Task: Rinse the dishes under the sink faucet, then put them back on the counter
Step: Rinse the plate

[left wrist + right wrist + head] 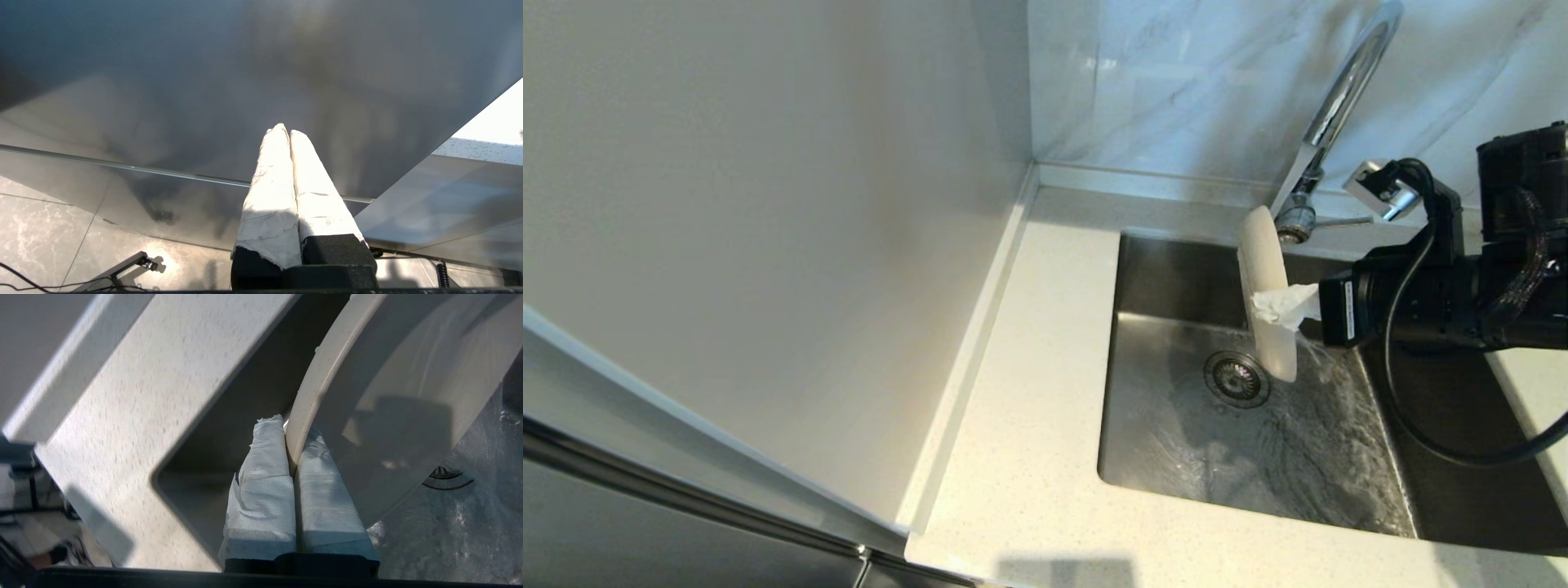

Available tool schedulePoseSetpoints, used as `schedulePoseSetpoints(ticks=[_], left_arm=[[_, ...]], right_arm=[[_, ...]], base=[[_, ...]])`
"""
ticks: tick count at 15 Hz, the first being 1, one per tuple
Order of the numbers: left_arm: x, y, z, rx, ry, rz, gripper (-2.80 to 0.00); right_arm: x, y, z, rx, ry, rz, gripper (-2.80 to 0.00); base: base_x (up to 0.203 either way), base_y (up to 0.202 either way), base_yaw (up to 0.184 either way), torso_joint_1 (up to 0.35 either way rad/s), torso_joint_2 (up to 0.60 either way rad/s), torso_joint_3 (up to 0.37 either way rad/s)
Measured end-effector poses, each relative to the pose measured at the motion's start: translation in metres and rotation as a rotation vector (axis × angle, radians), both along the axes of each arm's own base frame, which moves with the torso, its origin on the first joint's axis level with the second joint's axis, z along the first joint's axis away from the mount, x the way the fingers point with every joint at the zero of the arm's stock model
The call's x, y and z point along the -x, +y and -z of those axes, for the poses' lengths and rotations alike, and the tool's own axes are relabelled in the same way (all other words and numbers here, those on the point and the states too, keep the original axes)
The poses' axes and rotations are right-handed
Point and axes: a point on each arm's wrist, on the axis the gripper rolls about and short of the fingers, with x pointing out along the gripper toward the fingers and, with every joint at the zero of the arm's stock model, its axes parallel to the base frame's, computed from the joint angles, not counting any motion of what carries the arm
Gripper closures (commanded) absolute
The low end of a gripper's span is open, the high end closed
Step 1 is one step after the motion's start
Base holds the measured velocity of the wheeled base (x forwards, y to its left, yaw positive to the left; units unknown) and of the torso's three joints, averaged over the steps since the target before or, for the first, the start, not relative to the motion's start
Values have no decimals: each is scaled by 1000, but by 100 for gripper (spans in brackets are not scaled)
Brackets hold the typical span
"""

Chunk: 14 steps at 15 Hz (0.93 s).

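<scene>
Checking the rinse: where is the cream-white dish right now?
In the head view, the cream-white dish is held on edge over the sink, below the faucet, its rim pinched by the right gripper reaching in from the right.

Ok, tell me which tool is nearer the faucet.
Right. The right tool is clamped on the dish just below the faucet, over the sink. The left tool is shut, away from the sink.
</scene>
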Motion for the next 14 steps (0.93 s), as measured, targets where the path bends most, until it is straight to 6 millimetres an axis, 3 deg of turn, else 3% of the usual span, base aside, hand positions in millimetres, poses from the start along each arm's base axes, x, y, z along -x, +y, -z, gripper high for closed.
schedulePoseSetpoints(ticks=[5,11,14], left_arm=[[0,0,0,0,0,0,0],[0,0,0,0,0,0,0],[0,0,0,0,0,0,0]], right_arm=[[8,3,13,171,-87,-159,0],[-10,8,12,179,-89,-140,0],[1,4,20,171,-29,-139,0]], base=[[0,0,0,0,0,0],[0,0,0,0,0,0],[0,0,0,0,0,0]])
